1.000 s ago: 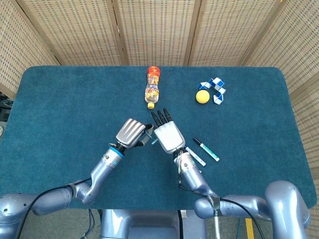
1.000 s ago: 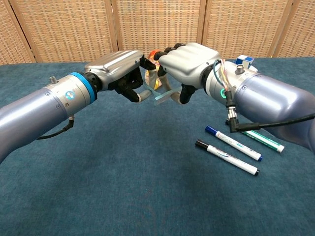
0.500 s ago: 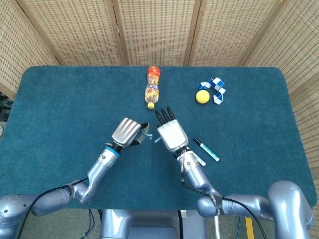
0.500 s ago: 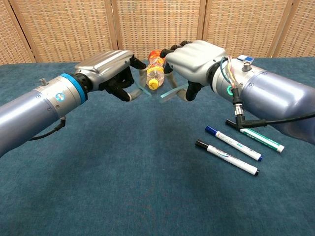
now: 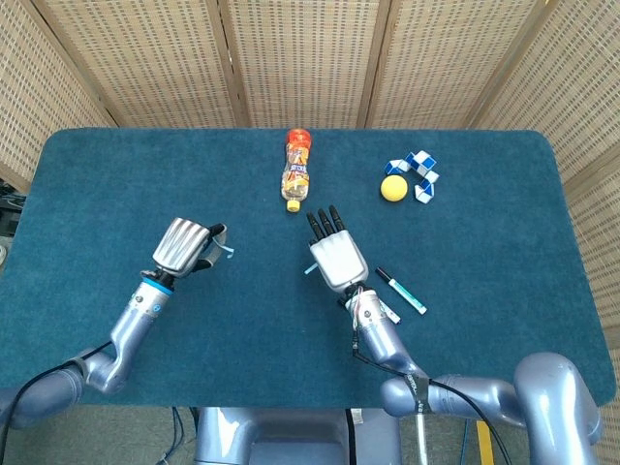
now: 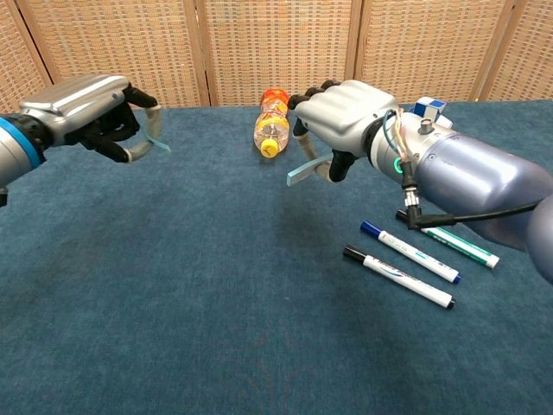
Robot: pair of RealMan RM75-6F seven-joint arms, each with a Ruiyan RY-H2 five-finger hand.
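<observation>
My worktop (image 5: 116,174) is covered in teal cloth. A bottle (image 5: 295,170) lies ahead of my right hand (image 5: 335,260). Three pens (image 6: 406,261) lie just to its right. A yellow ball (image 5: 392,188) and blue-white puzzle (image 5: 418,172) sit farther ahead-right.

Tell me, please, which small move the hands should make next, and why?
Probably lower the left hand and lay its pale blue strip on the table. It holds that strip in the air, far apart from the right hand, which holds a second blue strip. The markers lie beside the right arm, not under the left hand.
</observation>
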